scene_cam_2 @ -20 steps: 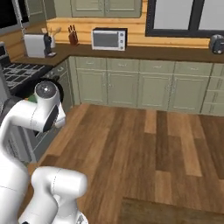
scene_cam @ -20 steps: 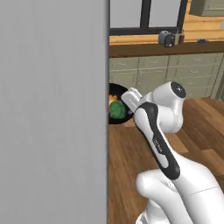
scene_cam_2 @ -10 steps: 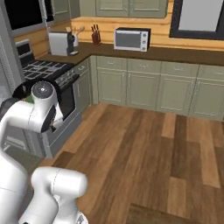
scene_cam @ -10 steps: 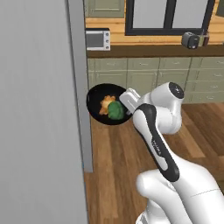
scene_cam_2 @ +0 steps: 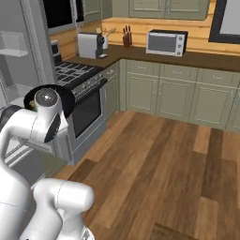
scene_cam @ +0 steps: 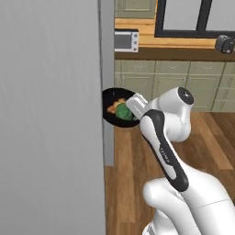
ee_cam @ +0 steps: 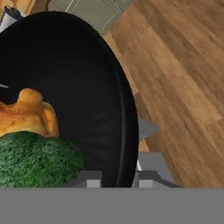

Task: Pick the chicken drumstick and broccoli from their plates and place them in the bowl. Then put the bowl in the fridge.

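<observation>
Left base view has the black bowl (scene_cam: 120, 108) held up in the air beside the grey fridge (scene_cam: 50, 114) door edge, broccoli (scene_cam: 123, 111) and chicken drumstick (scene_cam: 113, 108) inside. Right base view mostly shows the arm, bowl rim (scene_cam_2: 65, 96) behind it. Hand view: fingers (ee_cam: 114, 180) clamped on the bowl's rim.

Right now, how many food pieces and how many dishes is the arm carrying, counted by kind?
Chicken drumstick: 1
Broccoli: 1
Bowl, black, holding both: 1
Total: 3
</observation>
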### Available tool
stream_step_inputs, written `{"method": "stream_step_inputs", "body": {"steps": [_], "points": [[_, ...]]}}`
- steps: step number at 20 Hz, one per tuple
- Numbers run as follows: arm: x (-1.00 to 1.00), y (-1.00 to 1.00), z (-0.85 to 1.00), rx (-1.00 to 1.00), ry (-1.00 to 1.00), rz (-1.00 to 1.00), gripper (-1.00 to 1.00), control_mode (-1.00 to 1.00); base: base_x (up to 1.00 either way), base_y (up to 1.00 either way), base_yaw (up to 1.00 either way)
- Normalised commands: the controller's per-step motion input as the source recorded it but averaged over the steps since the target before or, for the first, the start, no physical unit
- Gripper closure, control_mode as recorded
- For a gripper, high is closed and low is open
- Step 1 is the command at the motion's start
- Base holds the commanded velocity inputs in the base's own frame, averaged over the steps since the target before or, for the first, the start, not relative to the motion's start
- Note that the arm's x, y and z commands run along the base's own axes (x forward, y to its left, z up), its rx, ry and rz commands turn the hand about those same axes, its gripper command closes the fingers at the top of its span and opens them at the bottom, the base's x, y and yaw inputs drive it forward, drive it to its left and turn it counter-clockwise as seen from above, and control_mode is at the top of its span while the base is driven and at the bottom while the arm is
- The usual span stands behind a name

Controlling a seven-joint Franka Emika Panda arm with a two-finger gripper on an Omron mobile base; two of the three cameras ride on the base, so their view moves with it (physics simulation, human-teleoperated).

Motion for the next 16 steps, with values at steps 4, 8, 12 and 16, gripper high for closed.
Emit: {"method": "stream_step_inputs", "body": {"steps": [4,8,12,16], "points": [[0.00,0.00,0.00,0.00,0.00,0.00,1.00,1.00,-0.73,-0.58,0.01],[0.00,0.00,0.00,0.00,0.00,0.00,1.00,1.00,-0.70,-0.13,0.20],[0.00,0.00,0.00,0.00,0.00,0.00,1.00,1.00,-0.75,0.00,0.46],[0.00,0.00,0.00,0.00,0.00,0.00,1.00,1.00,-0.06,-0.19,0.56]]}}
